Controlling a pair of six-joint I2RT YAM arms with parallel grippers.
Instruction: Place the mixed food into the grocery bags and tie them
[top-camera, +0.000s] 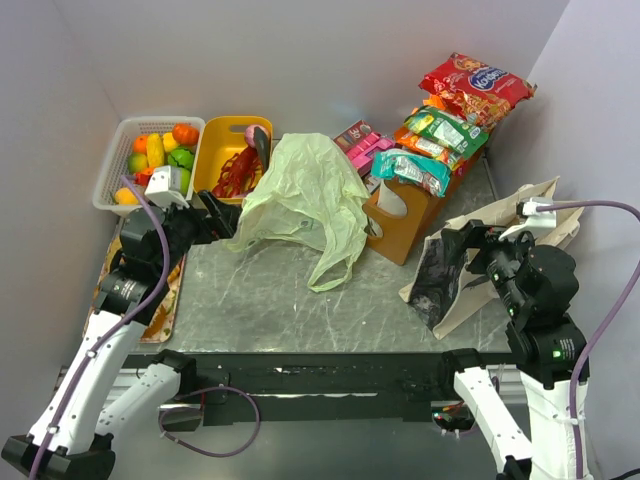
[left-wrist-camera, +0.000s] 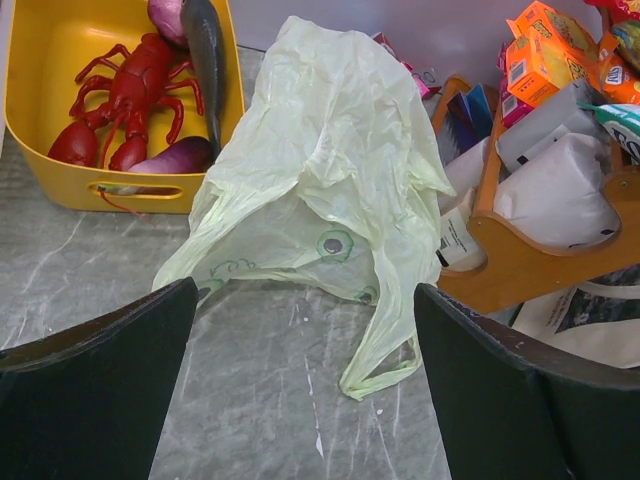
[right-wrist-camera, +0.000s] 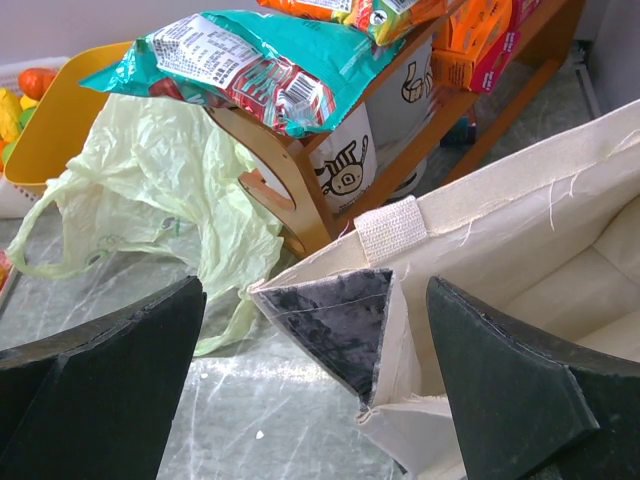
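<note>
1. The left arm (top-camera: 150, 250) reaches in from the left side of the table (top-camera: 260, 290). The left tool (left-wrist-camera: 305, 300) sits high and points at the pale green plastic bag (left-wrist-camera: 320, 180).
2. The left tool is released, its fingers spread wide with nothing between them.
3. The right arm (top-camera: 545, 290) bends over the right side, and the right tool (right-wrist-camera: 315, 300) hangs over the canvas tote (right-wrist-camera: 520, 210).
4. The right tool is also released. A corner of the tote's rim lies between its parted fingers, and I cannot tell whether they touch it.
5. The pale green plastic bag lies crumpled in a heap mid-table, one loop handle trailing toward the near edge. It sits between the yellow basket (top-camera: 215, 145) and the wooden crate (top-camera: 400, 225).
6. The canvas tote stands upright at the right, mouth open, just beside the crate.
7. The yellow basket holds a red toy lobster (left-wrist-camera: 125, 95), a dark toy fish (left-wrist-camera: 205, 60) and a purple toy vegetable (left-wrist-camera: 165, 155).
8. The white basket (top-camera: 115, 160) at far left holds toy fruit (top-camera: 160, 145).
9. A teal snack packet (right-wrist-camera: 240, 60), green packets (top-camera: 445, 130) and a red packet (top-camera: 475, 80) lie on top of the crate, with white printed cups (right-wrist-camera: 345, 160) inside it.
</note>
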